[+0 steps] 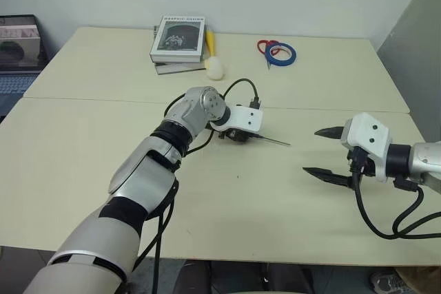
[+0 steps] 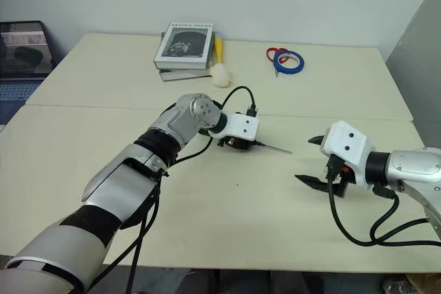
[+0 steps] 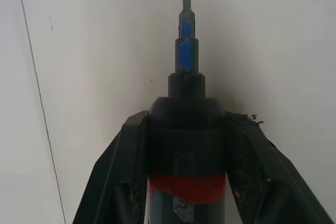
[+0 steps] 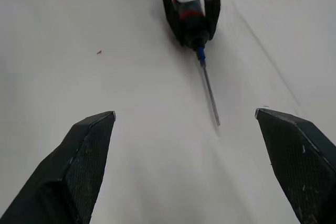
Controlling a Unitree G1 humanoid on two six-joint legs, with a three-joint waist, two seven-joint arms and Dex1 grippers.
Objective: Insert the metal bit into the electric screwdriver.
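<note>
The electric screwdriver (image 3: 186,145), metal bit (image 4: 210,95) seated, is gripped by the left fingers (image 3: 123,177) on the table (image 1: 83,142); right fingers (image 4: 86,150) are spread wide, empty.

Table (image 1: 83,149) bears books (image 1: 178,45), tape (image 1: 281,54), scissors (image 1: 267,47).

Your left wrist camera is looking straight down the electric screwdriver (image 3: 186,145). See its black barrel sitting between your two black fingers (image 3: 118,177), one on each flank, both close against the body. There's the red band wrapped around the barrel low in the picture. Ahead of it the nose steps down to a narrower black collar, and out of that collar comes the metal bit (image 3: 186,3), blue-marked shank first, then a thin grey rod running on out of the picture. Under it all lies the pale bench (image 3: 94,51), a thin dark seam crossing it to one side.
</note>
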